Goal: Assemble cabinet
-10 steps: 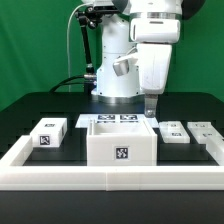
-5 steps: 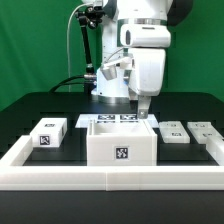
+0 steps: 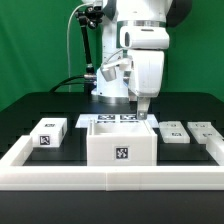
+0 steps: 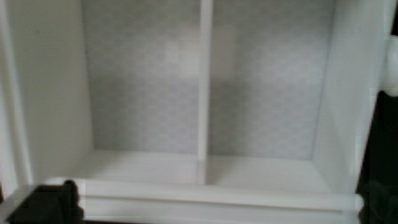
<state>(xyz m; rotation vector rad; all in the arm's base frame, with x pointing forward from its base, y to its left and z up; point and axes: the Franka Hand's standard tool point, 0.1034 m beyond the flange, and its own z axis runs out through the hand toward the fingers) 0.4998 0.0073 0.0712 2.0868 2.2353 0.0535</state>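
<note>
**Pincer moving over the cabinet shell, hands empty**

The cabinet shell sits right under the pincer, open side up, so the wrist view looks straight into two bays split by a divider. The pincer's spread wide, gripping nothing. My guess is it's lining up on the back wall.

On the worktop, one drawer block lies off to the exterior view's left with clear room. The second block and third block lie to the right, where it's tighter.

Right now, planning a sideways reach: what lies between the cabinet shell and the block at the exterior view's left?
Only bare black table, seen in the exterior view.
</note>
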